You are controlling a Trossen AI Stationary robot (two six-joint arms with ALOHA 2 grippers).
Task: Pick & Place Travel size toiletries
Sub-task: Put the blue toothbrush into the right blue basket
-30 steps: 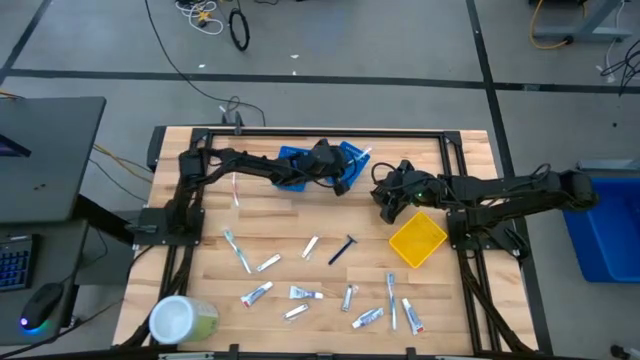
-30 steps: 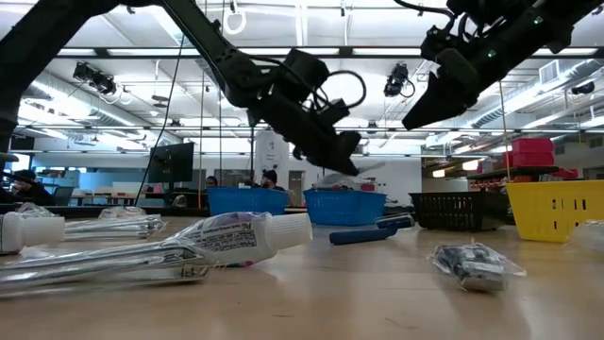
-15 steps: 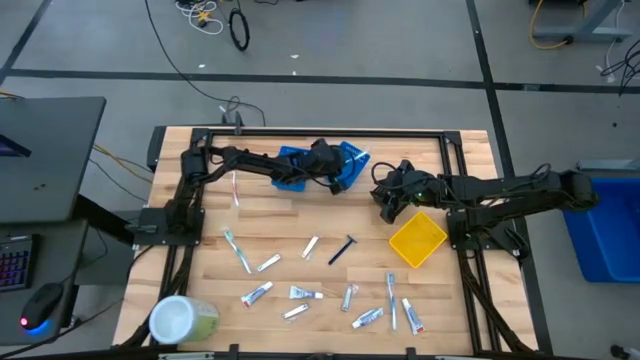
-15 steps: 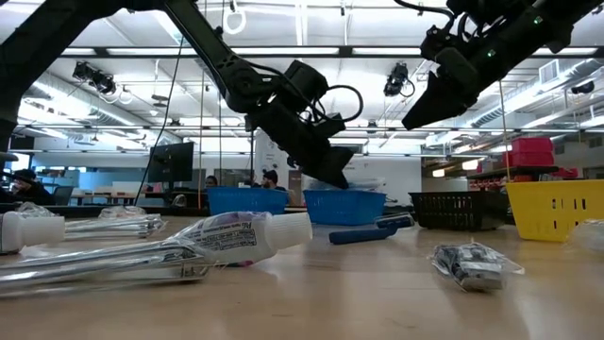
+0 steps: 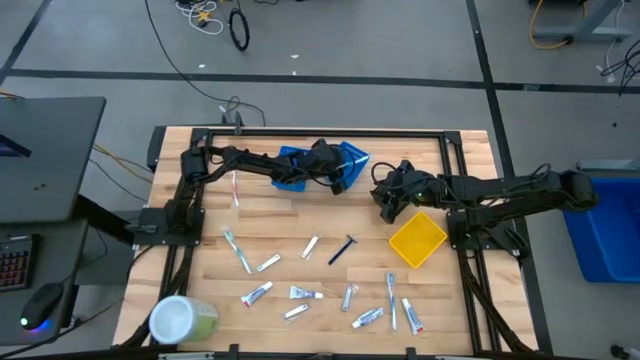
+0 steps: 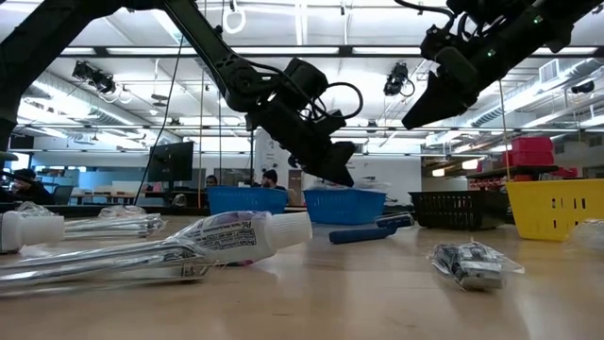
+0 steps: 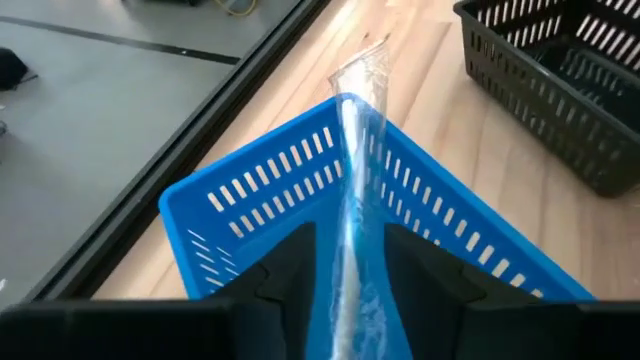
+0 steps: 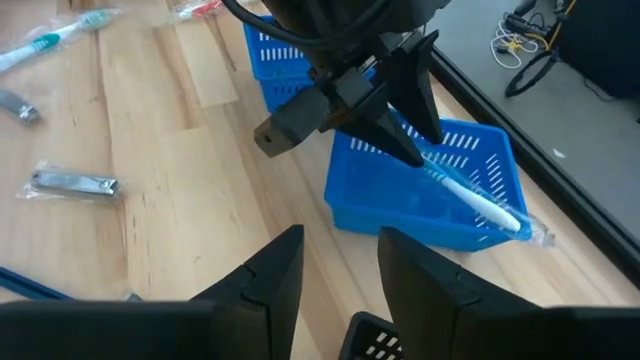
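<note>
The clear-wrapped white toothbrush (image 8: pixel 470 200) lies slantwise in the blue slotted plastic bin (image 8: pixel 440 215) at the far side of the wooden counter (image 5: pixel 300 225), one end of its wrapper poking out over the bin's corner. Its long axis runs straight out from between the fingers of the left hand (image 7: pixel 350 270), which hangs just above that bin. In the left wrist view the fingers stand apart on either side of the wrapper with gaps showing, so the left hand looks open and probably no longer grips it, though I cannot tell whether a finger touches the plastic. The right hand (image 5: pixel 388 205) hovers beside the yellow square bin (image 5: pixel 417 240), fingers parted and empty, farther from the toothbrush.
</note>
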